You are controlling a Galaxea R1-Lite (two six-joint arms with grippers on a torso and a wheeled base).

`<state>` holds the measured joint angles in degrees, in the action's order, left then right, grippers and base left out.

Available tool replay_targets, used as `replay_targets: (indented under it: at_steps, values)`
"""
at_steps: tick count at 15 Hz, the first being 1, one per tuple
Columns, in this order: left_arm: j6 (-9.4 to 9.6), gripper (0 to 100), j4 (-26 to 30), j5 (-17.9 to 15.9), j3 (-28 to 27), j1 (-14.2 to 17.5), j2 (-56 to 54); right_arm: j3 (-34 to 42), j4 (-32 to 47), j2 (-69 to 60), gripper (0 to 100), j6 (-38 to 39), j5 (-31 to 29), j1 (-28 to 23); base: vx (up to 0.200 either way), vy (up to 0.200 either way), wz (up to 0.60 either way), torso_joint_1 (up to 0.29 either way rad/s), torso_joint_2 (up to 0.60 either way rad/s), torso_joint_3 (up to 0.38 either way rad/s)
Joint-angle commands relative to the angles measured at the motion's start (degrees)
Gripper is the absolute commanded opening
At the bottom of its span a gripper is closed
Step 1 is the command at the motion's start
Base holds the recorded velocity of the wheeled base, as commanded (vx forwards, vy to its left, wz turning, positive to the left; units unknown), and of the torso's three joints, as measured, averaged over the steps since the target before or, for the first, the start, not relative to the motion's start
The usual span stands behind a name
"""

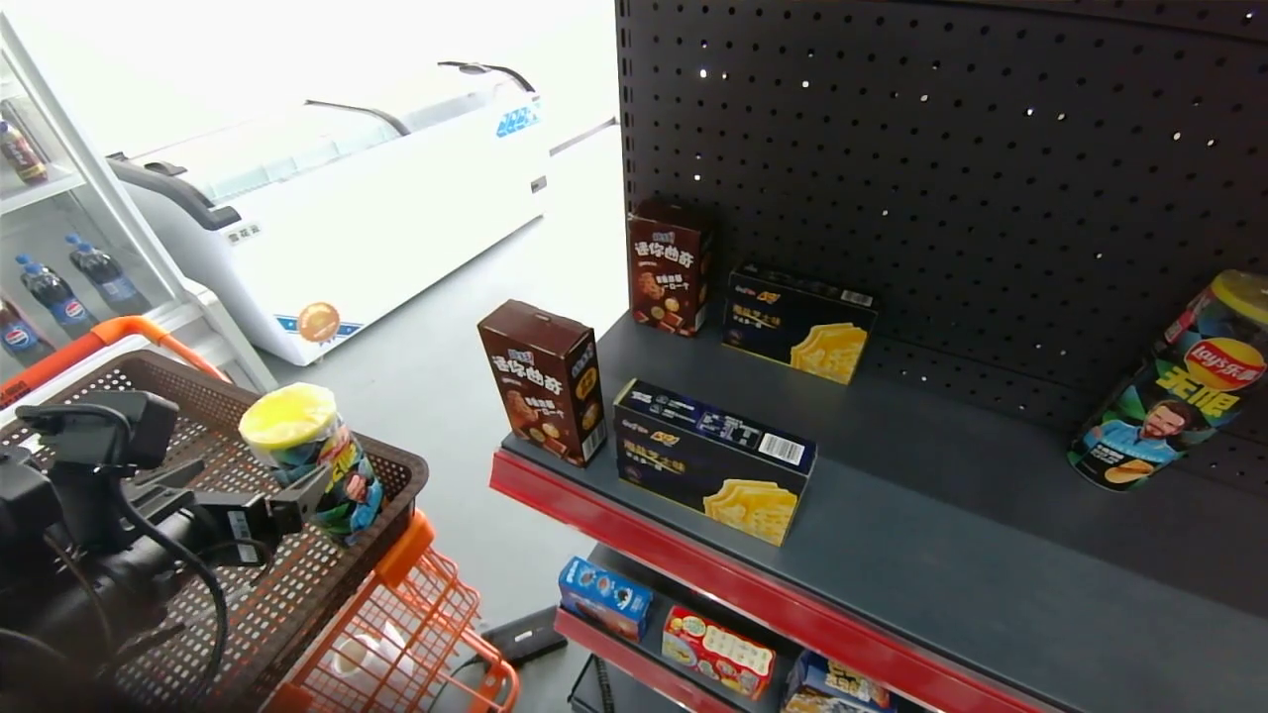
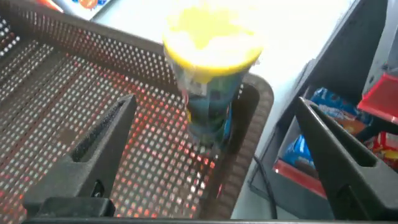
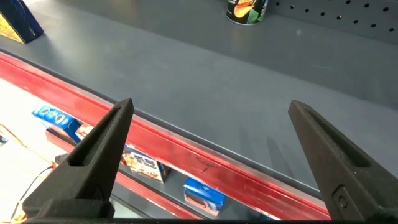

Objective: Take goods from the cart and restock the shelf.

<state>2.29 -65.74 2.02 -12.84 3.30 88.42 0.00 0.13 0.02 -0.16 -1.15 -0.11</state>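
Nearest you in the head view is the left gripper (image 1: 300, 498), low at 8 o'clock, over the brown perforated plastic basket (image 1: 287, 594) that tops the orange wire cart (image 1: 416, 634). The tall round crisp can with the yellow plastic lid (image 1: 309, 460) stands in the basket's far corner, long axis near vertical, right at the fingertips. The dark grey metal shelf with the red front edge (image 1: 941, 535) lies well apart, at 3 o'clock from that can. It has bare board between the dark blue cracker box (image 1: 713, 460) and a matching crisp can (image 1: 1169, 386) that stands upright by the black pegboard (image 1: 941, 149). In the left wrist view the gripper (image 2: 214, 106) is spread wide and holds nothing. The can (image 2: 208, 81) sits dead ahead, centred on the gap, about at the tips. This arm looks the nearer one: you would need a short straight advance, then a squeeze below the lid. In the right wrist view the right gripper (image 3: 211, 109) hangs spread and empty over the shelf (image 3: 217, 74).
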Motion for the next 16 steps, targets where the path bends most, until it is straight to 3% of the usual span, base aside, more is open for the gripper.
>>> replay_targets:
  at_steps: [1, 3, 5, 9, 13, 14, 16]
  values:
    - [0.08, 100, -12.3, -1.94, 1.59, 0.56, 13.8, 0.0, 0.04, -0.02, 100, -0.02, 0.0, 0.02, 0.0, 0.0, 0.0, 0.0, 0.0, 0.0]
    - [0.08, 100, -20.3, -3.08, 1.06, 0.92, 19.25, 0.0, 0.04, -0.02, 100, -0.02, 0.0, 0.02, 0.0, 0.0, 0.0, 0.0, 0.0, 0.0]
    - [0.08, 100, -23.2, -3.08, 0.71, 1.18, 22.68, 0.0, 0.04, -0.02, 100, -0.02, 0.0, 0.02, 0.0, 0.0, 0.0, 0.0, 0.0, 0.0]
    - [0.87, 100, -24.26, -2.99, -1.75, 1.71, 26.63, 0.0, 0.04, -0.02, 100, -0.02, 0.0, 0.02, 0.0, 0.0, 0.0, 0.0, 0.0, 0.0]
    - [0.87, 100, -24.26, -2.99, -11.07, 1.18, 31.82, 0.0, 0.04, -0.02, 100, -0.02, 0.0, 0.02, 0.0, 0.0, 0.0, 0.0, 0.0, 0.0]
    - [0.87, 0, -24.26, -2.99, -12.21, 1.09, 32.34, 0.0, 0.04, -0.02, 100, -0.02, 0.0, 0.02, 0.0, 0.0, 0.0, 0.0, 0.0, 0.0]
    - [1.14, 0, -24.26, -2.99, -14.67, 1.18, 32.87, 0.0, 0.04, -0.02, 100, -0.02, 0.0, 0.02, 0.0, 0.0, 0.0, 0.0, 0.0, 0.0]
